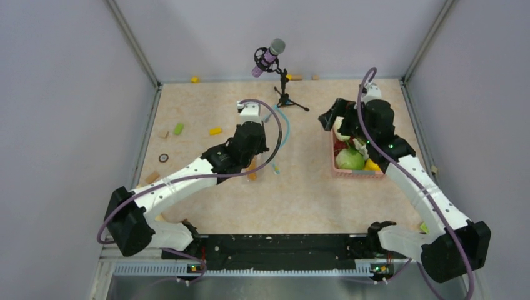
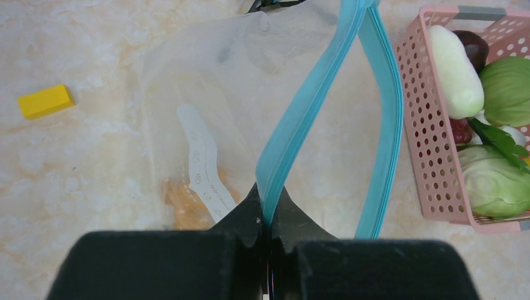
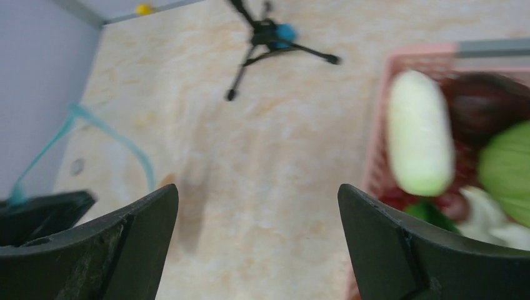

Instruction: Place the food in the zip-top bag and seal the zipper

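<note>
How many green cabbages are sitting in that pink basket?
2. One cabbage lies beside the white vegetable, in the upper part of the left wrist view. The other cabbage sits lower, just below the dark green leaves. The pink basket may hide more underneath.

Beige marbled table [image 1: 300, 200]. Far centre: microphone stand [image 1: 285, 99] on a small tripod. Right side: pink lattice basket [image 1: 357, 174]. Centre: clear zip-top bag [image 2: 206, 81], partly flat on the top, with an orange piece [image 1: 252, 174] at its near end. Left side: yellow block [image 1: 215, 130], green piece [image 1: 179, 128], small ring [image 1: 164, 158], and a tan block [image 1: 152, 177] nearer. Far edge: yellow bit [image 1: 195, 79], tan bits [image 1: 294, 77].
</note>
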`<control>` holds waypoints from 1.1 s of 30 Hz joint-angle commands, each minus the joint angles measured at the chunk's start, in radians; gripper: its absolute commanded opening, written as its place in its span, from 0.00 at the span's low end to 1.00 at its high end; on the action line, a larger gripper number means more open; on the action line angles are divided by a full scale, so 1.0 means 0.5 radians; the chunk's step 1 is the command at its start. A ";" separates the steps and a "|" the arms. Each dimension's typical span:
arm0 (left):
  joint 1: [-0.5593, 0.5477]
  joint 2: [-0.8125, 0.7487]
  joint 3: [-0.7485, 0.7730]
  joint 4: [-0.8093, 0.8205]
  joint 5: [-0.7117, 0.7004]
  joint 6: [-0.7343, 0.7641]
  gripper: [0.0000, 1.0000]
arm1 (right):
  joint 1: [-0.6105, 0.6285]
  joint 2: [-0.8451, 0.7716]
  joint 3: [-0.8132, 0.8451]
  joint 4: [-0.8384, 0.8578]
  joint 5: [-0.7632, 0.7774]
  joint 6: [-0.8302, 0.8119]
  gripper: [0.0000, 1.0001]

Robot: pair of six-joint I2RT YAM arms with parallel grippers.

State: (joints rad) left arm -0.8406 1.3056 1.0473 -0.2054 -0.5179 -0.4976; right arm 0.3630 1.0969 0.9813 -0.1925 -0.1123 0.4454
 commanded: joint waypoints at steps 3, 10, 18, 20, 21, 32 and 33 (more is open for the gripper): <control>-0.003 0.041 0.054 -0.024 -0.016 -0.064 0.00 | -0.295 0.188 -0.033 -0.332 0.443 -0.111 0.95; -0.003 0.079 0.051 0.002 0.054 -0.039 0.00 | -0.502 0.557 0.015 -0.138 0.356 -0.144 0.90; -0.004 0.052 0.013 0.028 0.145 0.032 0.00 | -0.608 0.920 0.207 0.078 0.244 -0.289 0.80; -0.006 0.053 -0.003 0.051 0.143 0.050 0.00 | -0.607 0.989 0.226 0.147 0.180 -0.372 0.78; -0.005 0.059 -0.004 0.056 0.144 0.057 0.00 | -0.608 1.015 0.238 0.180 0.158 -0.405 0.77; -0.004 0.105 0.034 0.073 0.168 0.099 0.00 | -0.611 1.237 0.324 0.304 -0.068 -0.654 0.72; -0.006 0.108 0.034 0.075 0.170 0.099 0.00 | -0.611 1.255 0.330 0.307 -0.084 -0.654 0.72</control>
State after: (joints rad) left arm -0.8406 1.3514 1.0473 -0.2218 -0.4416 -0.4656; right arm 0.0677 1.6932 1.0897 -0.0910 -0.0910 0.1707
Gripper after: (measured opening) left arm 0.011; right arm 0.726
